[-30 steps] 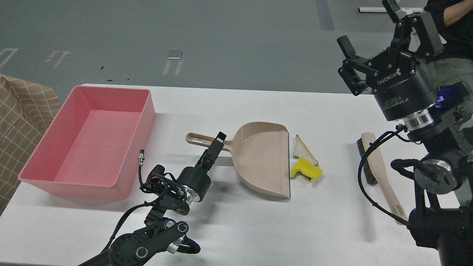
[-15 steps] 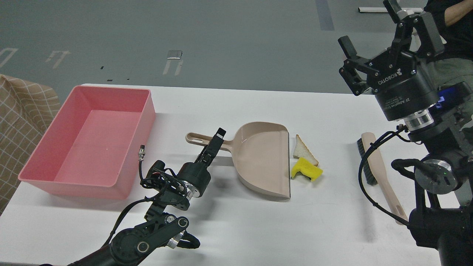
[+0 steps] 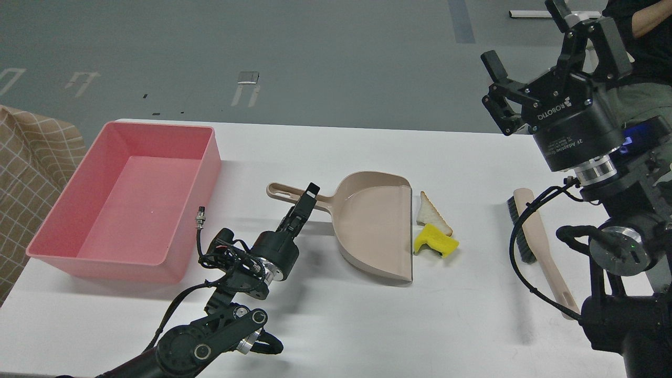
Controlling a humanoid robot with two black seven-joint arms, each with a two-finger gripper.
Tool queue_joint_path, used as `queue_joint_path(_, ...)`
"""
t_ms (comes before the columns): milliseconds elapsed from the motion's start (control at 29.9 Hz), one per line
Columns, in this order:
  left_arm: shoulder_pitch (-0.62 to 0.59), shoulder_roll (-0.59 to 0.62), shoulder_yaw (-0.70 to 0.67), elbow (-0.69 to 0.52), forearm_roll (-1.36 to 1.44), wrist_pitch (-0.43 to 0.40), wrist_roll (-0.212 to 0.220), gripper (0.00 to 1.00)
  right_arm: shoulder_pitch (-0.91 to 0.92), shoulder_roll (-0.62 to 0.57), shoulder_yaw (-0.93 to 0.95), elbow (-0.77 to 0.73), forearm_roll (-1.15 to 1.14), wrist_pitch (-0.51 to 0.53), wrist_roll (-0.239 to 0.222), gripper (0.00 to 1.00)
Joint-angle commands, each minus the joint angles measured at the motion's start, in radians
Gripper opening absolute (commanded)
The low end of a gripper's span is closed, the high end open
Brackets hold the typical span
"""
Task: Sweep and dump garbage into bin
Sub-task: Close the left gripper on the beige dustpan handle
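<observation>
The white triangular bread slice [image 3: 431, 212] and the yellow notched chunk [image 3: 436, 242] lie on the white table just right of the open edge of a beige dustpan [image 3: 373, 226]. My left gripper [image 3: 308, 198] is seen edge-on, closed around the dustpan's handle where it joins the pan. The pink bin [image 3: 105, 268] stands empty at the left. My right gripper [image 3: 535, 44] is held high at the upper right, open and empty, well above a beige brush [image 3: 541, 247].
The brush lies near the table's right edge, under my right arm. A checkered cloth [image 3: 31, 157] is beyond the table's left side. A small cable plug [image 3: 200, 218] hangs beside the bin's right wall. A person stands at the far top right.
The dustpan's handle end has shifted slightly right with my left gripper. The garbage, brush and right arm have stayed put.
</observation>
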State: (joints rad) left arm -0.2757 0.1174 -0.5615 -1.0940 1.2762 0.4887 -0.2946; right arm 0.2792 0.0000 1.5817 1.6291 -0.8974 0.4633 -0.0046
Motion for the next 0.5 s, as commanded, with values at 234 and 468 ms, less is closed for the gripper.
queue_joint_path(234, 0.0, 0.002, 0.015, 0.014, 0.0, 0.0, 0.0, 0.36, -0.003, 0.0, 0.001, 0.0, 0.0, 0.0, 0.0, 1.0)
queue_joint_path(468, 0.0, 0.005, 0.015, 0.014, 0.0, 0.0, -0.001, 0.27, -0.003, 0.0, 0.001, 0.0, 0.0, 0.0, 0.0, 1.0)
